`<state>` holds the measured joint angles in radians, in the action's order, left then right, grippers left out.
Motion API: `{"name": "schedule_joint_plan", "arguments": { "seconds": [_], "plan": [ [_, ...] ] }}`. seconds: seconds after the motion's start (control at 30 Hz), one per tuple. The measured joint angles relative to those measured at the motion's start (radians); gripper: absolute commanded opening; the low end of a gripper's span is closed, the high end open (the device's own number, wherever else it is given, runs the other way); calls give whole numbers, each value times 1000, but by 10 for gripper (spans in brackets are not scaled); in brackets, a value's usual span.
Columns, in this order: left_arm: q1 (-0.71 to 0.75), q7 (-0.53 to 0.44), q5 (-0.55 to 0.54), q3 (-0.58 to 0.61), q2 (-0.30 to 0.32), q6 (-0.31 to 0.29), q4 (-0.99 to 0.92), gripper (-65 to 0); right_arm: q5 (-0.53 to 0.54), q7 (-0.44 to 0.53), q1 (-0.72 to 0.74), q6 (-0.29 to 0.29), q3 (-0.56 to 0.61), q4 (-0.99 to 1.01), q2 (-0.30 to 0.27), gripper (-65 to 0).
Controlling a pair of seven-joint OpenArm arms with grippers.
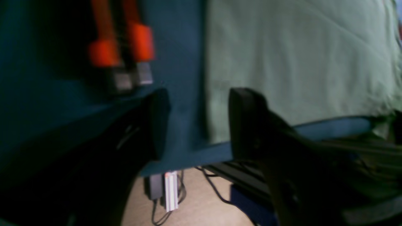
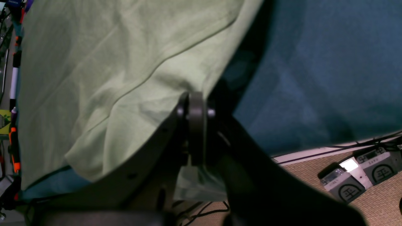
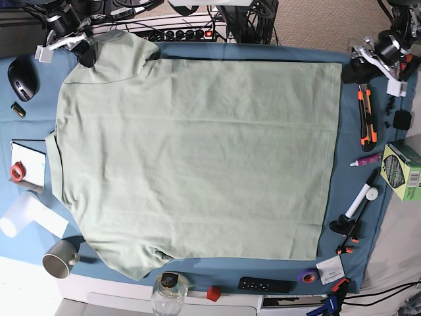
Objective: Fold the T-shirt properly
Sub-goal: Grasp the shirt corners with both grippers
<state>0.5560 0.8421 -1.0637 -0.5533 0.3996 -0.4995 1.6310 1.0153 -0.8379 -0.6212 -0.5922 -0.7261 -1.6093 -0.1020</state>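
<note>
T-shirt (image 3: 197, 158) spread flat, covering most of the table (image 3: 355, 191). Right gripper (image 2: 195, 106) clenched on a sleeve at the far corner. Left gripper (image 1: 198, 122) released, jaws apart, over the opposite far corner.
</note>
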Motion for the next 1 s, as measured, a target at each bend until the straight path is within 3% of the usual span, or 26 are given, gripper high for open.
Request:
{"name": "schedule_joint_plan", "arguments": {
  "seconds": [0.17, 0.33, 0.57, 0.7, 0.87, 1.0],
  "plan": [
    [-5, -6, -21, 96, -1, -23, 6, -334, 0, 0, 0, 0, 0, 0, 0, -650],
    [-5, -8, -19, 101, -1, -23, 7, -354, -1, 0, 0, 0, 0, 0, 0, -650],
    [-5, 0, 0, 101, -4, -19, 5, -545, 1, 5, 0, 0, 0, 0, 0, -650],
    [-2, -24, 11, 105, -4, -14, 3, -646, 56, 1, -2, 8, 0, 4, 0, -650],
    [-2, -24, 12, 105, -6, -14, 1, -650, 64, -4, -2, 8, 1, 6, 0, -650],
    [-2, -24, 12, 105, -6, -14, 1, -650, 67, -31, -2, -34, 1, 6, 0, -650]
  ]
}}
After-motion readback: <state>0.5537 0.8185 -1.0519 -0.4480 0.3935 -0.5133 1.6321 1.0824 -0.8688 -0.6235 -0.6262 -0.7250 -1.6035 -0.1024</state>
